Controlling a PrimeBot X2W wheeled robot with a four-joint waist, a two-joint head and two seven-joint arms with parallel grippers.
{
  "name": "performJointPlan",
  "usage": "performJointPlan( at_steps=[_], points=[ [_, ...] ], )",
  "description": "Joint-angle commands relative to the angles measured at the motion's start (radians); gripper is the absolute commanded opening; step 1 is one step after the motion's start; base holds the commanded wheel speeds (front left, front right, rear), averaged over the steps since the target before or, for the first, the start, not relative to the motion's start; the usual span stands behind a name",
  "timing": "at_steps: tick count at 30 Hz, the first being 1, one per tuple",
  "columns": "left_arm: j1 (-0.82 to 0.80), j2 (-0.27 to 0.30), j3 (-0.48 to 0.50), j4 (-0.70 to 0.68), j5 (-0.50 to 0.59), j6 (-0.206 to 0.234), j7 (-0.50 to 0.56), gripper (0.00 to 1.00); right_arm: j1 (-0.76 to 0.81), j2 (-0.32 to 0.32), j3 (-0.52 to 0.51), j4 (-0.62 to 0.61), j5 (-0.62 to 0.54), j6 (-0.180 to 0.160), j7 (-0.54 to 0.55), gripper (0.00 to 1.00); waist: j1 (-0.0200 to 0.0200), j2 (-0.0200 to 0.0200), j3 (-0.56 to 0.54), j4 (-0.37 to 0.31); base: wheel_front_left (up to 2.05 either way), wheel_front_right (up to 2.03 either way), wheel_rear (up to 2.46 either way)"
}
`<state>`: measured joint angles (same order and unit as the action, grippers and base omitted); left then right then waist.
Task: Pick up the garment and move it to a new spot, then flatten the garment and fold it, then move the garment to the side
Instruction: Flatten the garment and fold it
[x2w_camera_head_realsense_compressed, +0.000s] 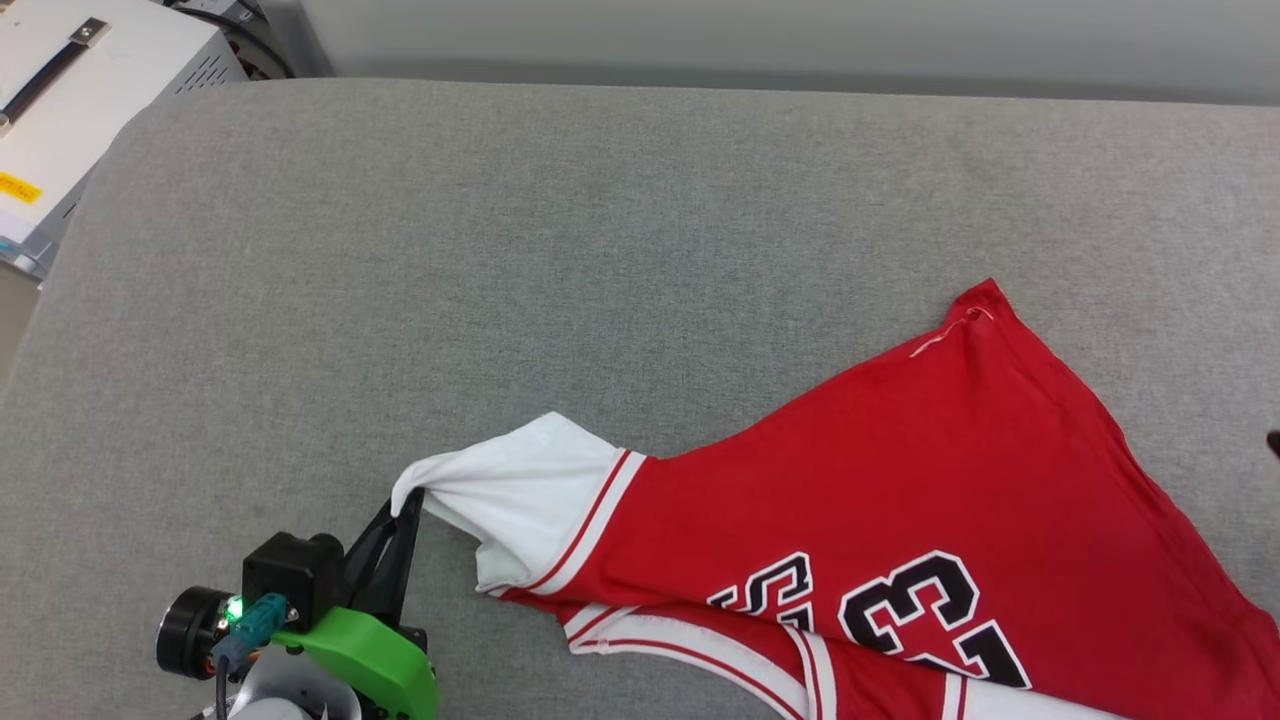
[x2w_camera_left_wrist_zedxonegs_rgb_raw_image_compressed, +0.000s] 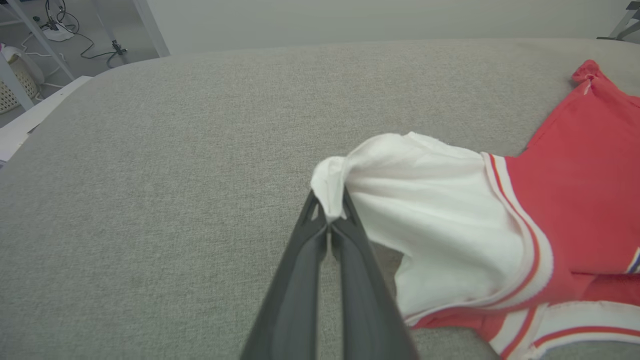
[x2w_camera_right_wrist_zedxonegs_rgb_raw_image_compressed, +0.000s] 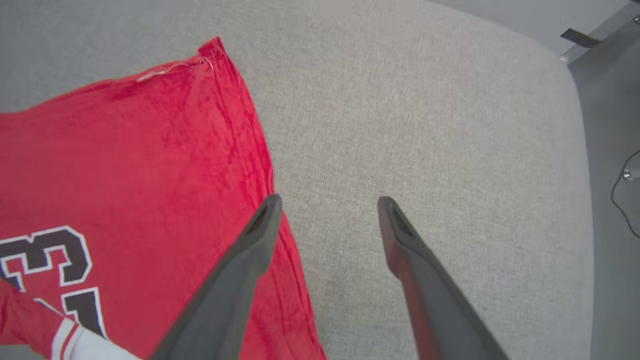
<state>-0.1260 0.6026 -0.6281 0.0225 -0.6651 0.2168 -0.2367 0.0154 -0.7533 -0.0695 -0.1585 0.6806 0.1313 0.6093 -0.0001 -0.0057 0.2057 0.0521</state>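
The garment (x2w_camera_head_realsense_compressed: 900, 470) lies rumpled at the near right of the grey fabric worktop (x2w_camera_head_realsense_compressed: 500, 250), its white sleeve (x2w_camera_left_wrist_zedxonegs_rgb_raw_image_compressed: 440, 220) drawn toward the near-left corner and pinched between the closed fingers of the left gripper (x2w_camera_head_realsense_compressed: 408, 505), while the right gripper (x2w_camera_right_wrist_zedxonegs_rgb_raw_image_compressed: 327, 205) hangs with its fingers spread over the garment's red side edge.

**Left gripper pinching the sleeve edge**

The left gripper (x2w_camera_left_wrist_zedxonegs_rgb_raw_image_compressed: 327, 210), its two dark fingers (x2w_camera_left_wrist_zedxonegs_rgb_raw_image_compressed: 300, 290) pressed together, pinches the bunched edge of the white sleeve (x2w_camera_left_wrist_zedxonegs_rgb_raw_image_compressed: 440, 225) of the garment (x2w_camera_left_wrist_zedxonegs_rgb_raw_image_compressed: 580, 190). Red-and-white striped trim (x2w_camera_left_wrist_zedxonegs_rgb_raw_image_compressed: 525, 240) joins the sleeve to the red body, which lies to the right on the grey fabric surface (x2w_camera_left_wrist_zedxonegs_rgb_raw_image_compressed: 150, 200). Cables (x2w_camera_left_wrist_zedxonegs_rgb_raw_image_compressed: 75, 30) trail across the floor at upper left.
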Motion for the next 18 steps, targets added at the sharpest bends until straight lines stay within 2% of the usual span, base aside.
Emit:
performJointPlan(
  at_steps=[1, 4, 8, 16, 18],
  points=[
    [-0.022, -0.001, -0.002, -0.001, 0.008, 0.001, 0.0, 0.0, -0.053, -0.008, -0.002, -0.029, -0.007, -0.001, 0.018, 1.0, 0.0001, 0.0057, 0.017, 0.015, 0.0, 0.0, 0.0],
    [-0.044, -0.008, -0.005, -0.002, 0.015, -0.004, 0.0, 0.0, -0.153, -0.015, 0.023, -0.061, -0.01, -0.001, 0.057, 1.0, 0.0001, 0.0057, 0.039, 0.029, 0.0, 0.0, 0.0],
    [-0.076, -0.019, -0.013, 0.005, 0.025, -0.016, -0.001, 0.0, -0.313, -0.01, 0.111, -0.041, -0.006, -0.001, 0.14, 1.0, 0.0001, 0.0057, 0.067, 0.045, 0.0, 0.0, 0.0],
    [-0.137, -0.042, -0.025, 0.018, 0.045, -0.04, -0.006, 0.0, -0.6, 0.03, 0.33, 0.151, -0.021, -0.001, 0.333, 1.0, 0.0001, 0.0057, 0.128, 0.084, 0.0, 0.0, 0.0],
    [-0.157, -0.053, -0.028, 0.023, 0.052, -0.049, -0.009, 0.0, -0.683, 0.059, 0.39, 0.245, -0.033, -0.001, 0.355, 1.0, 0.0001, 0.0057, 0.154, 0.1, 0.0, 0.0, 0.0]
  ],
)
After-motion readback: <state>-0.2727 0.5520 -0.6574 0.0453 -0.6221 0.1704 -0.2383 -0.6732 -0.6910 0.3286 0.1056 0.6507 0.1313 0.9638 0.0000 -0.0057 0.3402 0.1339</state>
